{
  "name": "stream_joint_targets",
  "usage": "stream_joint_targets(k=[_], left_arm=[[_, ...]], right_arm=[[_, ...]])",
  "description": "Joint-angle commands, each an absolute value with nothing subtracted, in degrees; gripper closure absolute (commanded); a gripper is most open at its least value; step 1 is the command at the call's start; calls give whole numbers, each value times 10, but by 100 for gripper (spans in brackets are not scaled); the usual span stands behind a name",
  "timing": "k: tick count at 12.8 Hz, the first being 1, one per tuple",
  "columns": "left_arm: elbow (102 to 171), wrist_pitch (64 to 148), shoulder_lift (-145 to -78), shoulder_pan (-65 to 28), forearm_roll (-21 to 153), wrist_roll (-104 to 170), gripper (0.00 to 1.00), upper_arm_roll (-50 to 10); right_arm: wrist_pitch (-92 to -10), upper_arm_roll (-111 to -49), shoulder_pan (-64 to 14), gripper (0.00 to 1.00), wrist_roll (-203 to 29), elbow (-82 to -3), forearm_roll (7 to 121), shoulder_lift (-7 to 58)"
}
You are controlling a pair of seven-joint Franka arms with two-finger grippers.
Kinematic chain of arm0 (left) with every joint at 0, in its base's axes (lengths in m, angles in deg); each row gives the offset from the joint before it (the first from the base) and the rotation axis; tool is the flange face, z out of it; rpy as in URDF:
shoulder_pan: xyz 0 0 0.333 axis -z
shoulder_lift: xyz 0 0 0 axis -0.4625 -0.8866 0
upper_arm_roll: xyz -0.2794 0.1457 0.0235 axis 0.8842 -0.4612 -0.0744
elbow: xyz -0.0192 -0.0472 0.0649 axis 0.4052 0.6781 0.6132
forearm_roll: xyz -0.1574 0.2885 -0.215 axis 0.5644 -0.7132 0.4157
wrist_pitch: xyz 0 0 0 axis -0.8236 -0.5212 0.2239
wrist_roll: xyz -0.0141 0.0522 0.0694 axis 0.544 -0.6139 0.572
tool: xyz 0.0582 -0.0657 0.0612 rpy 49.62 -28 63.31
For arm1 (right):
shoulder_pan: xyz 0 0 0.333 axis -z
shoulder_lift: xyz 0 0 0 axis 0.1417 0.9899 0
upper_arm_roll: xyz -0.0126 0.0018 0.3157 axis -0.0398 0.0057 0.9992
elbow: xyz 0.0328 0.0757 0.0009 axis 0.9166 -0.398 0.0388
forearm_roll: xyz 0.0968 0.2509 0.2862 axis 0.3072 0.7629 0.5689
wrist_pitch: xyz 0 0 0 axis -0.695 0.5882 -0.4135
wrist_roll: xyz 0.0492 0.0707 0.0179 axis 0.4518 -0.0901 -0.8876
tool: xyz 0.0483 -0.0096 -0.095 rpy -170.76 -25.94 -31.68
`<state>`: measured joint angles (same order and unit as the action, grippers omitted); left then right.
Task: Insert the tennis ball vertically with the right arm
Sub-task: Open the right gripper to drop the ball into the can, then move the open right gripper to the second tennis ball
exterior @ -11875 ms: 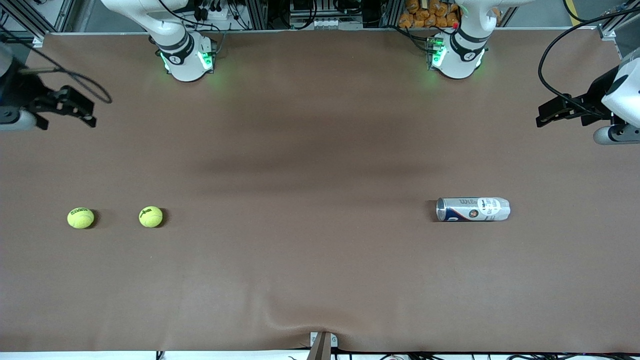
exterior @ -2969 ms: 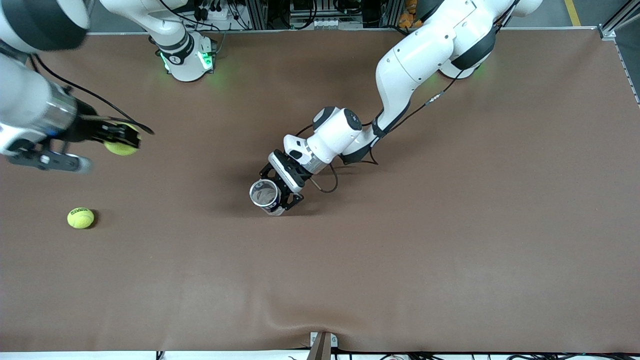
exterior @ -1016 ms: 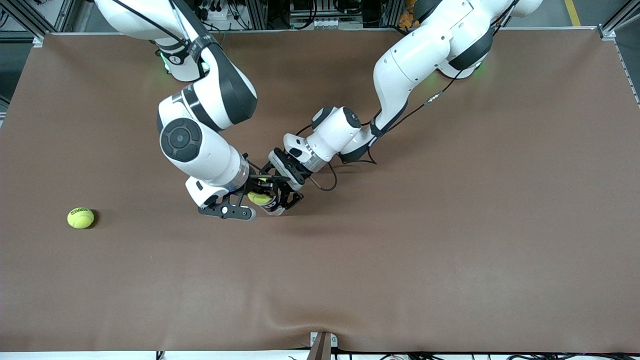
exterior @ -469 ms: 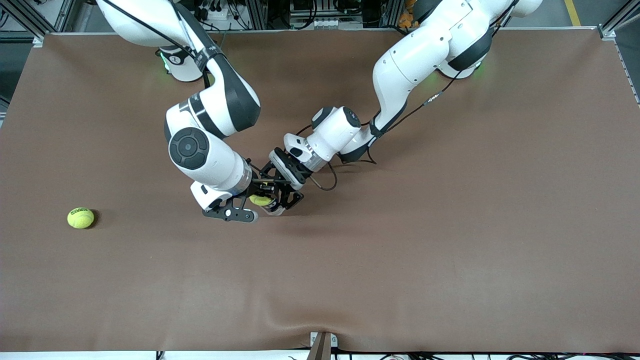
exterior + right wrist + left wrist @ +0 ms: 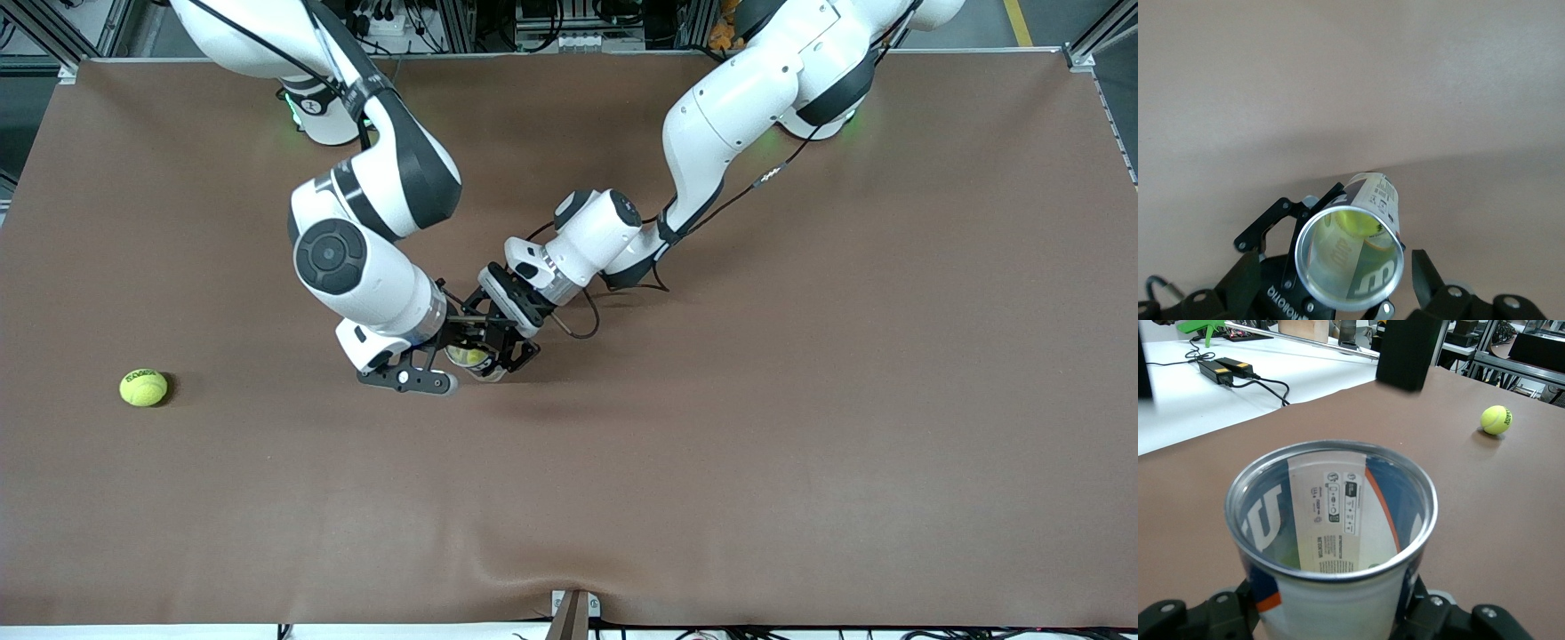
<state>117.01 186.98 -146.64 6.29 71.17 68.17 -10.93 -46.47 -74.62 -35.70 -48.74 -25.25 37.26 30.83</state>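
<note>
Now, a spare ball (image 5: 143, 388) lies on the bench (image 5: 800, 444) toward my right arm's end. My right end effector (image 5: 449, 342), fingers apart, hangs over the can (image 5: 476, 360), and the tennis ball (image 5: 1361, 223) sits inside it. My left end effector (image 5: 508, 342) is clamped on the upright can.

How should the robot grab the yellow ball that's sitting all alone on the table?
Pinch the tennis ball across its widest middle, coming straight down from above. It is round, so any two facing sides work, and it rests on bare table toward the right arm's end. The right gripper, open over the can that the left gripper holds, is free.
</note>
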Motion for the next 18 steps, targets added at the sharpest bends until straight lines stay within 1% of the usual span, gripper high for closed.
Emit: stream_joint_targets(k=[1, 2, 6, 7, 9, 12, 14, 18], left_arm=[[1156, 1877, -1477, 73, 722, 676, 18, -114], [1156, 1877, -1477, 73, 722, 676, 18, -114], [1156, 1877, -1477, 73, 722, 676, 18, -114], [1156, 1877, -1475, 73, 722, 676, 18, -114], [1156, 1877, -1475, 73, 722, 676, 18, -114], [1156, 1877, -1475, 73, 722, 676, 18, -114], [1156, 1877, -1475, 73, 722, 676, 18, -114], [1156, 1877, -1475, 73, 722, 676, 18, -113]], right_arm=[[-372, -744, -315, 0, -521, -257, 379, 248], [-344, -746, -291, 0, -551, -262, 379, 232], [-229, -748, -184, 0, -684, -263, 365, 207], [-215, -748, -154, 0, -748, -264, 339, 207], [-220, -748, -105, 0, -856, -273, 265, 207], [-268, -749, -43, 0, -950, -292, 208, 209], [-364, -749, -5, 0, -1000, -342, 178, 210], [-546, -749, 58, 0, -1051, -443, 161, 216]])
